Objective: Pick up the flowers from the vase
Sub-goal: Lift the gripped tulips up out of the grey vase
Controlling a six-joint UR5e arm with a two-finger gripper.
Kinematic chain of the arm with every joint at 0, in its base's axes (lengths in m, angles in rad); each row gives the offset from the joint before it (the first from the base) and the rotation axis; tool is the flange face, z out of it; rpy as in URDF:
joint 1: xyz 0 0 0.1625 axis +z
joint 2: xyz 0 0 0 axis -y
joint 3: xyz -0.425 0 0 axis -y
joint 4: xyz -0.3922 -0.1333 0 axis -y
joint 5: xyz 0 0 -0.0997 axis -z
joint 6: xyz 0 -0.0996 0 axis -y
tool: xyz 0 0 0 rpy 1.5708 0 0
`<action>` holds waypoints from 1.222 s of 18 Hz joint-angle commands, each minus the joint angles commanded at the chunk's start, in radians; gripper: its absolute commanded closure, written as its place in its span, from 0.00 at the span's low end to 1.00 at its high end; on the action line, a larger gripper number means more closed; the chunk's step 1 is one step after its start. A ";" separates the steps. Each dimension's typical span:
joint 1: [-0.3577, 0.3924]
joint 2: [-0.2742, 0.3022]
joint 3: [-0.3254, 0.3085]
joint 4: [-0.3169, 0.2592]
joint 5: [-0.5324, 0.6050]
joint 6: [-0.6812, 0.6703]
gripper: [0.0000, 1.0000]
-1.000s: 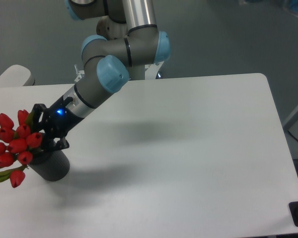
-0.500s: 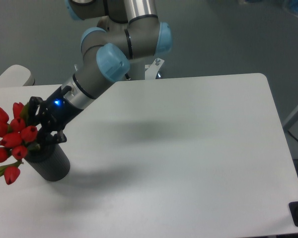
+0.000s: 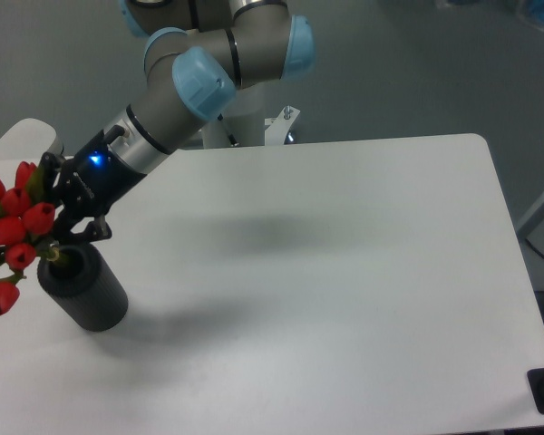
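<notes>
A: At the left edge of the white table (image 3: 344,272), what do you see?

B: The dark grey vase (image 3: 83,288) stands upright there, near the front left corner. Its round mouth is visible and it looks almost free, only a bit of green stem is at the rim on the left side.

A: And the flowers (image 3: 14,227), where are they?

B: They are above the vase mouth and a little to the left of it. The red buds hang in a bunch, tilted to the left, and some of them are cut by the border of the picture. One bud with a green leaf hangs lower, beside the vase wall.

A: Where is the gripper (image 3: 65,231) relative to them?

B: It is just at the right side of the bunch, directly over the vase mouth. The black fingers are closed around the stems under the buds, so the flowers are held by it. The buds stick out to the left from the fingers.

A: How does the arm (image 3: 177,100) stand?

B: It comes down in a slope from the upper middle to the left, and a small blue light (image 3: 94,161) shines on the wrist, close behind the gripper
</notes>
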 joint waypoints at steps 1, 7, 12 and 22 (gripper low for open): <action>0.000 0.002 0.011 -0.002 -0.008 -0.006 0.67; 0.012 0.020 0.038 -0.002 -0.034 -0.061 0.68; 0.044 0.038 0.054 -0.002 -0.092 -0.098 0.69; 0.071 0.040 0.144 -0.002 -0.123 -0.209 0.74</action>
